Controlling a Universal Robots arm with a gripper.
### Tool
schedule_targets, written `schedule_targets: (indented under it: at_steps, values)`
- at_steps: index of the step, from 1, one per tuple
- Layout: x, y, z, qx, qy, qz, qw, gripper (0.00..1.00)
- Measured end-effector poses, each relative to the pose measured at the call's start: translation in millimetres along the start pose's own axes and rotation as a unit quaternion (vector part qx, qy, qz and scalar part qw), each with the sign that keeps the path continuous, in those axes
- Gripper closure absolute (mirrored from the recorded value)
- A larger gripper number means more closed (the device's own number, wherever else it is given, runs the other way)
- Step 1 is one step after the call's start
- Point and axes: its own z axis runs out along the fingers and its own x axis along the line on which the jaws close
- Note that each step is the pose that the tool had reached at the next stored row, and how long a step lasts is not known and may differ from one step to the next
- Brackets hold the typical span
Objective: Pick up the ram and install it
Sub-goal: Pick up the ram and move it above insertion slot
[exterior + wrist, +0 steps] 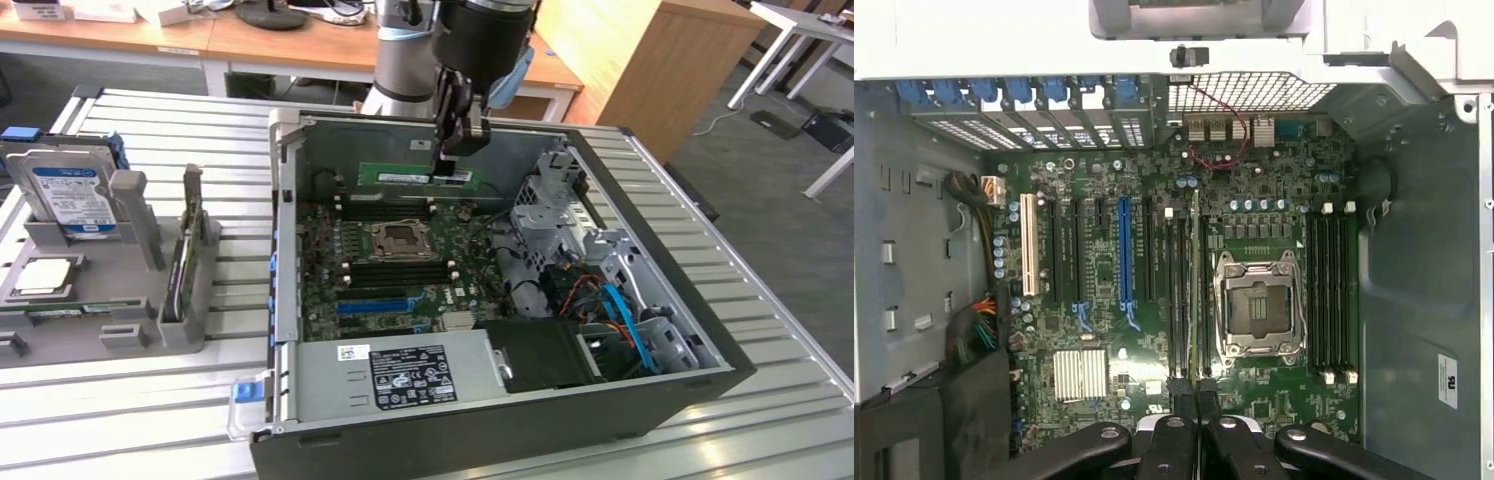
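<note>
The ram (400, 175) is gripped partway along its length by the tool (458, 160), whose fingers are pinched narrowly on the strip. It is held on edge and roughly level inside the open case (284, 200), near the case's far wall in the exterior view, where it appears raised above the motherboard (387, 290). In the wrist view the ram (1196, 280) is seen edge-on as a thin line running away from the tool (1196, 390), lined up with the black memory slots that lie between the CPU socket (1259, 310) and the blue slot (1123, 250). Whether its lower edge touches a slot cannot be told. The socket (398, 238) sits near the middle of the board, with more black slots on its other side. A silver power supply (400, 372) with a dark label fills the near end of the case, and blue and orange cables (621, 310) run along the side towards the exterior view's right. The case lies on a slatted metal tabletop (134, 400). Well apart from it, at the exterior view's left, a hard drive (70, 195) with a blue label stands in a grey stand (127, 215).
</note>
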Motion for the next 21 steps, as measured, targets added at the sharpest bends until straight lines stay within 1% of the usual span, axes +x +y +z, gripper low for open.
schedule_targets:
  at_steps: [7,9,17,19,20,21]
  values:
    - [0.2,0.2,7.7,0.0056,-0.0002,0.0,1.0,0.88]
    - [0.2,0.1,8.9,0.0064,-0.0002,0.0,1.0,0.88]
    - [0.2,0.3,10.3,0.0063,-0.0002,0.0,1.0,0.88]
    - [0.2,0.3,10.4,0.0048,-0.0002,0.0,1.0,0.88]
    - [0.2,0.3,10.4,0.0034,-0.0002,0.0,1.0,0.88]
    - [0.3,0.3,10.4,0.0026,-0.0001,0.0,1.0,0.88]
